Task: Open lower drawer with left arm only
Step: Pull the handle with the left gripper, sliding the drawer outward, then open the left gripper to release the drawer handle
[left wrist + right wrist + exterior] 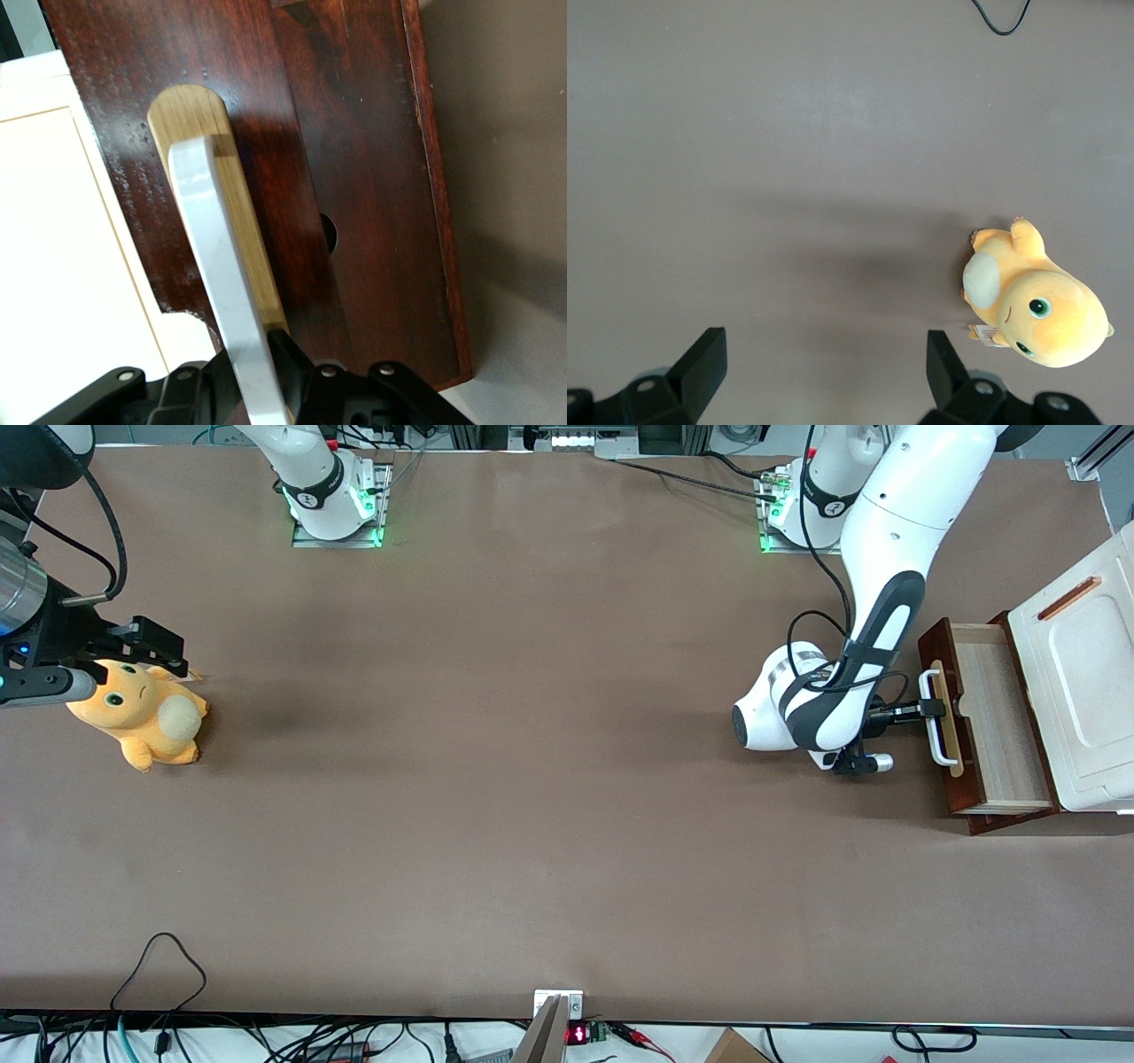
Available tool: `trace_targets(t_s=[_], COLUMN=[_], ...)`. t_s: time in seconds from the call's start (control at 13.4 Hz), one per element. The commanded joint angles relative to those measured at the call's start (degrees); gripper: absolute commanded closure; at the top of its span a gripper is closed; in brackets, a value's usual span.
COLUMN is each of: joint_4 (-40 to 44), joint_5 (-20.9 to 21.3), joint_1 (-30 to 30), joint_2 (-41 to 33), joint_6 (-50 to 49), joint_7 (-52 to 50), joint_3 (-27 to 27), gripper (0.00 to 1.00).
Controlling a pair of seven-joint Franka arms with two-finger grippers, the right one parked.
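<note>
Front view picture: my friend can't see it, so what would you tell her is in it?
The left arm's gripper is at the white handle of the lower drawer, which is pulled open under a white cabinet top. An orange plush toy lies toward the parked arm's end of the brown table.

Pincer (921,709) at white handle (932,717) of pulled-out lower drawer (997,717); tabletop (532,779) bare toward 9 o'clock till plush toy (142,713)
</note>
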Motion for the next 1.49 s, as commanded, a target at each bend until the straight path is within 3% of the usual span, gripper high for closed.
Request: trace_targets(t_s=[0.0, 0.3, 0.37, 0.45, 0.52, 1.12, 1.27, 1.41], joint_4=[0.9, 0.9, 0.9, 0.8, 0.9, 1.4, 7.7, 11.5], joint_5=[-4.3, -4.4, -4.4, -4.4, -4.4, -5.0, -11.4, -14.3], joint_1=[-3.1, -3.1, -3.0, -3.0, -3.0, -2.8, -2.2, -1.3], joint_2=[0.1, 0.2, 0.2, 0.3, 0.5, 0.2, -0.2, -1.1], joint_6=[-4.3, -4.3, -4.3, -4.2, -4.2, -4.2, -3.6, -2.7], joint_7=[-0.6, -0.9, -0.8, -0.8, -0.7, -0.5, 0.5, 4.5], joint_3=[-0.2, -0.2, -0.2, -0.2, -0.1, -0.1, 0.4, 0.6], gripper=[0.85, 0.82, 0.67, 0.14, 0.0, 0.0, 0.0, 0.0])
